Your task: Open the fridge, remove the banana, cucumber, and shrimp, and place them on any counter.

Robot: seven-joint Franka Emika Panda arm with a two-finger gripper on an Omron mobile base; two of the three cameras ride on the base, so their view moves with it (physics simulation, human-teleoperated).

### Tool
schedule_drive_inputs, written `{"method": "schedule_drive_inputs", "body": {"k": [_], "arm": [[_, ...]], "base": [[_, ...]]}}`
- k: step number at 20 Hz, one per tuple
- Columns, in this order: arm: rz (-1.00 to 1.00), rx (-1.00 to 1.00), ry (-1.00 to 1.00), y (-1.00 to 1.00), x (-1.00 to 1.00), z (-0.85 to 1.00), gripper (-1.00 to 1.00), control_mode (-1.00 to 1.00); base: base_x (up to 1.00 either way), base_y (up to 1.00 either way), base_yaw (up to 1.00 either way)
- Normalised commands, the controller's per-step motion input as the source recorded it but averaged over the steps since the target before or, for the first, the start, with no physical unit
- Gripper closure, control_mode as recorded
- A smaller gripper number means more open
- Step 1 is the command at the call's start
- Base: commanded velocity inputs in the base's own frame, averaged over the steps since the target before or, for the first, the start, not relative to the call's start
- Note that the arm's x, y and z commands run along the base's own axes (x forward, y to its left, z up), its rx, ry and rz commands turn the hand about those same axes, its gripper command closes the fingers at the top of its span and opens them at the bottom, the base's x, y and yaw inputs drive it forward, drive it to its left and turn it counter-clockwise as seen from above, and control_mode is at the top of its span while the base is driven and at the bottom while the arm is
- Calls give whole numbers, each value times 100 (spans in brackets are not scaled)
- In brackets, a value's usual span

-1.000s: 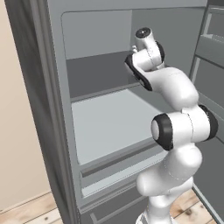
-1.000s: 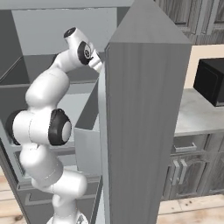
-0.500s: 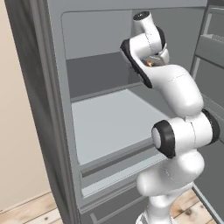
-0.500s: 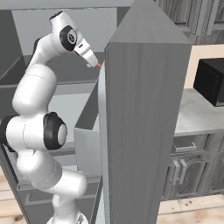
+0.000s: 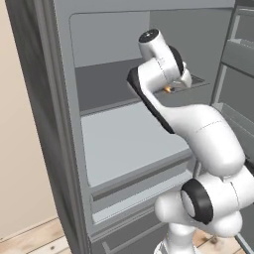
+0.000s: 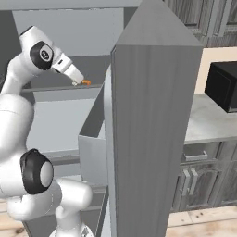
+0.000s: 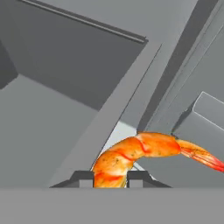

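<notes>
Orange against all this grey: the shrimp (image 7: 144, 151) is pinched by its thick end between my fingers (image 7: 109, 178), its tail curling out ahead so the grip sits on the meatiest part. I hold it raised above the pale shelf (image 5: 129, 139) inside the open fridge (image 5: 44, 124), clear of the shelf edge, so it should come out without snagging. The fridge door (image 6: 152, 129) stands swung wide beside me. My judgement: the surface (image 6: 208, 122) beyond that door is where it goes next.
</notes>
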Motion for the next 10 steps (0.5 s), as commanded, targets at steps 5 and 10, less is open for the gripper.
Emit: {"method": "schedule_drive_inputs", "body": {"k": [5,10], "arm": [[23,0,18,28,-100,47,100,-100],[41,2,20,4,-99,18,100,-100]], "base": [[0,0,0],[0,0,0]]}}
